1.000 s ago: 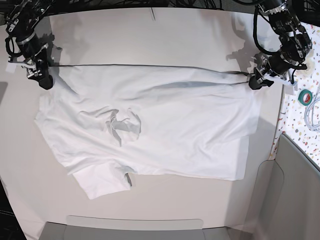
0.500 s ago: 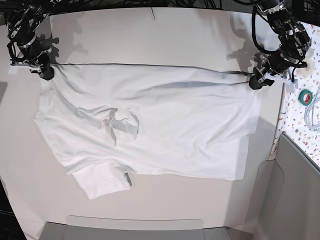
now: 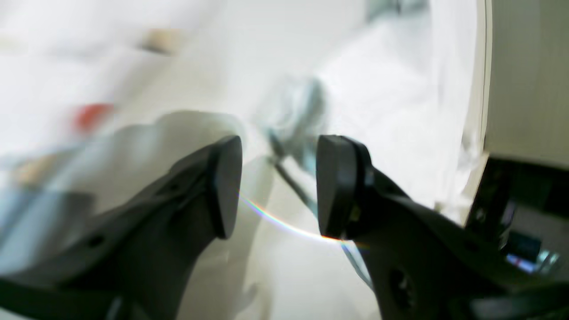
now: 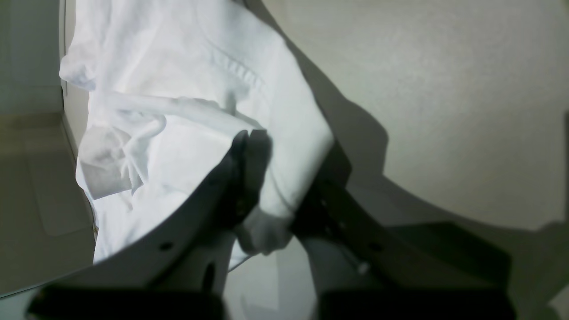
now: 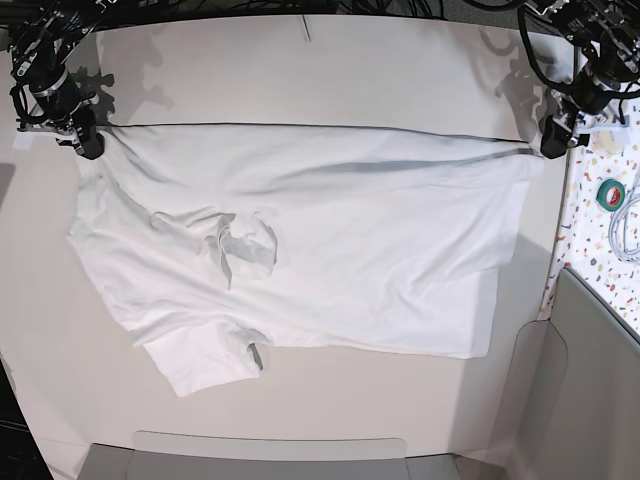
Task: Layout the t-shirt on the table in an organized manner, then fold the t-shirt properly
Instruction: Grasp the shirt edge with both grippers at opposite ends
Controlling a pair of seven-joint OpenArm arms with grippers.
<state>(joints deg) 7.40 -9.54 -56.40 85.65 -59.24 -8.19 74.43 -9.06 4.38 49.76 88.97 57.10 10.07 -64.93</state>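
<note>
**T-shirt stretched taut along its far edge between two claws**

T-shirt (image 5: 300, 250) lies spread over the table (image 5: 300, 70), white on off-white, with its far edge pulled into a straight dark line running from one claw to the other. From where I stand, the right gripper (image 5: 88, 145) sits at the end of that line on the base view's left. Its wrist view shows the two black fingers (image 4: 249, 169) pinched together on a wad of white cloth, the rest of the shirt fanning away beyond the fingertips and a small bunch of fabric poking out just below them. So that claw is clamped on the shirt.

The left gripper (image 5: 553, 147) is at the other end of the line, near the table's side edge. In its own wrist view the picture is badly blurred, yet the two dark pads (image 3: 224, 186) stand clearly apart with a gap between them and nothing filling that gap; white cloth shows beyond the fingertips. Whether any hem touches a pad I cannot tell.

Below the right claw, toward the near side, one short sleeve sticks out at the shirt's corner. A rumpled knot of folds sits in the shirt's middle, closer to the right claw than to the left. Beside the left claw, past the table's edge, a speckled strip (image 5: 610, 250) carries a green tape roll (image 5: 611, 192).
</note>
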